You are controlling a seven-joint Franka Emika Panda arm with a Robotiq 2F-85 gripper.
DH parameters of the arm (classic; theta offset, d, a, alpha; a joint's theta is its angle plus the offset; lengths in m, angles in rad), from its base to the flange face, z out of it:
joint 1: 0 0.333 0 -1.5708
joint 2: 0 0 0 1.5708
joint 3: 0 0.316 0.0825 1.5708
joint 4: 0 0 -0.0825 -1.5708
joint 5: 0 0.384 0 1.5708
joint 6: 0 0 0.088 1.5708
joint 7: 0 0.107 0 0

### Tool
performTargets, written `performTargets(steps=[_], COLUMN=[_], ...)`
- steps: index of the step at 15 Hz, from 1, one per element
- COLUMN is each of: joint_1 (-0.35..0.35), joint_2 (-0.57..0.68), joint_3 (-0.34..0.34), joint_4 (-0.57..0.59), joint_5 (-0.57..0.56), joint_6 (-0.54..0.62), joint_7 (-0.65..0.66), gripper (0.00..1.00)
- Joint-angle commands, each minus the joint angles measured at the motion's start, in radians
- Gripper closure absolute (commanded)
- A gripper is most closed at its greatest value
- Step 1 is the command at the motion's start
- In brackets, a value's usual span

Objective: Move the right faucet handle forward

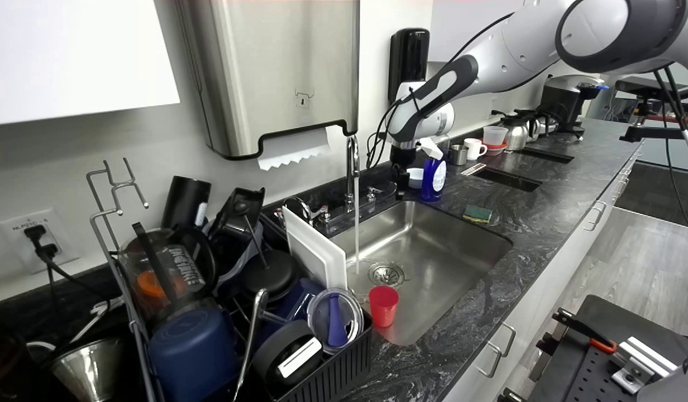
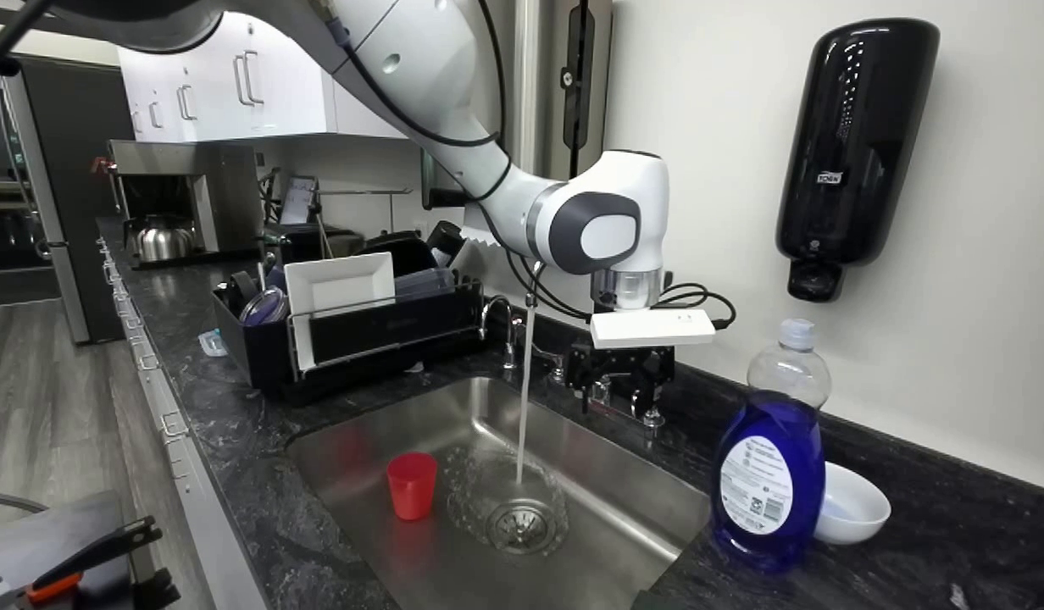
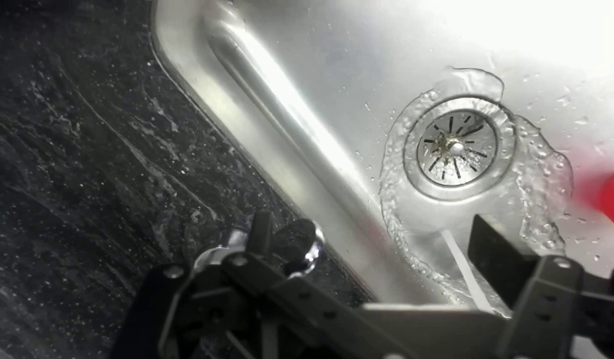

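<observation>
The right faucet handle (image 1: 372,194) is a small chrome lever to the right of the tall thin spout (image 1: 352,167) in an exterior view. It also shows as a chrome stub (image 2: 601,390), partly covered by my gripper, in an exterior view. The matching left lever (image 1: 323,213) stands on the spout's far side. My gripper (image 1: 400,187) hangs low over the counter behind the sink, beside the right handle. In the wrist view, the gripper (image 3: 372,237) has its fingers wide apart. A curved chrome fitting (image 3: 314,249) shows by the left finger. I cannot make out the right handle there.
Water runs from the spout into the steel sink (image 2: 480,390). A red cup (image 2: 412,485) stands in the sink. A blue soap bottle (image 2: 768,474) and white bowl (image 2: 857,508) stand near the gripper. A full dish rack (image 1: 344,352) stands beside the sink.
</observation>
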Motion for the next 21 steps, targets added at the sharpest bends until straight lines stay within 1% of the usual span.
performTargets(steps=[1, 11, 17, 21], joint_1=[0.005, 0.003, 0.005, 0.008], joint_2=[-0.058, -0.167, -0.208, -0.231], joint_3=[-0.019, -0.067, -0.09, -0.106], joint_4=[-0.052, -0.125, -0.174, -0.204], joint_5=[0.022, 0.021, 0.012, 0.013], joint_6=[0.019, 0.002, -0.008, -0.012], joint_7=[0.035, 0.194, 0.276, 0.367], gripper=[0.0, 0.0, 0.0, 0.0])
